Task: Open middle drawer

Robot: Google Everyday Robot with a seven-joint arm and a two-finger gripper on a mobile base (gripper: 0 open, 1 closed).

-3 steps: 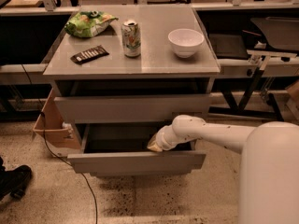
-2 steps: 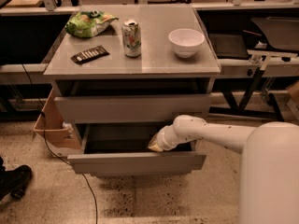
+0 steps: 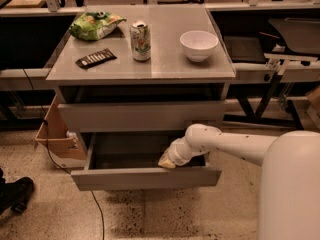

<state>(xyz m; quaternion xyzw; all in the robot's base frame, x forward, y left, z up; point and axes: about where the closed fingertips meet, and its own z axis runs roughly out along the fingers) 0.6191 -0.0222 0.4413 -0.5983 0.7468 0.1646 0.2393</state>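
claw (image 3: 167,161) reaching into pulled-out middle drawer (image 3: 145,178), tip sitting just behind drawer front; claw's opening: cannot tell; soda can (image 3: 140,40) standing on tabletop (image 3: 165,66).

The grey flat-topped desk (image 3: 170,66) looks smooth with a dull sheen, and its wide grey middle drawer (image 3: 145,178) is matt inside and out. On the desk, the crumpled green foil bag (image 3: 95,24) and the dark flat wrapper (image 3: 96,58) glint, the metal drink can (image 3: 140,41) is glossy, and the round white bowl (image 3: 199,45) looks glazed. The white arm shell (image 3: 235,145) is smooth, lightly speckled plastic. Its yellowish claw (image 3: 167,160), inside the drawer just behind the near front, looks matt. The brown cardboard box (image 3: 57,134) at left is dull.
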